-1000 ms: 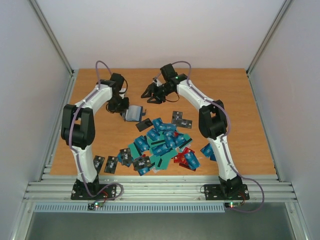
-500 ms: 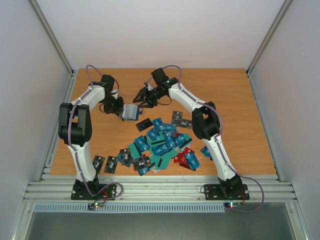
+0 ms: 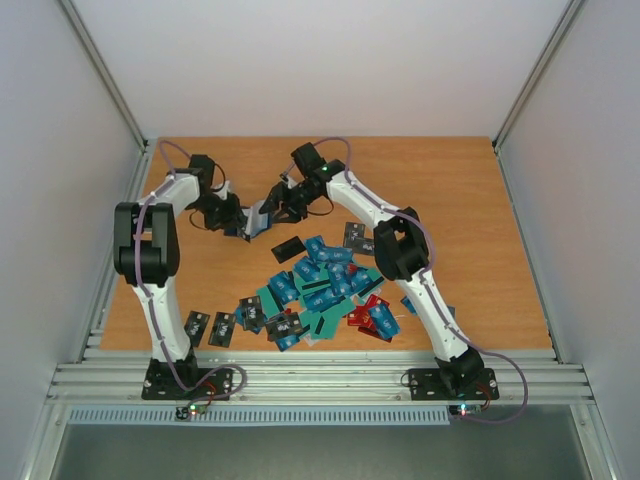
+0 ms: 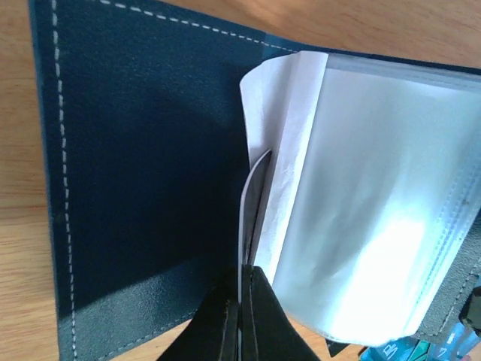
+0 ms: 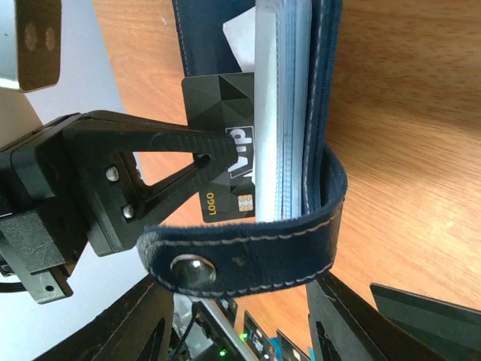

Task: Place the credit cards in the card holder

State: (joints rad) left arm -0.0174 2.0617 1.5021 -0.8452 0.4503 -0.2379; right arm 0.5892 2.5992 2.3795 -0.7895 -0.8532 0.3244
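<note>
The navy card holder lies open at the back of the table between both grippers. My left gripper is shut on a black credit card, seen edge-on in the left wrist view, with its far end between the navy cover and the clear sleeves. My right gripper stands open, one finger on each side of the holder's snap strap. A heap of blue, teal, black and red credit cards lies in the middle of the table.
A single black card lies just in front of the holder, and two others overlap at the right. Two more black cards lie near the left arm's base. A white paper slip sticks out of the sleeves.
The right gripper has come down and left from the back until it straddles the holder's strap end. The left gripper has come down a little with its card.
</note>
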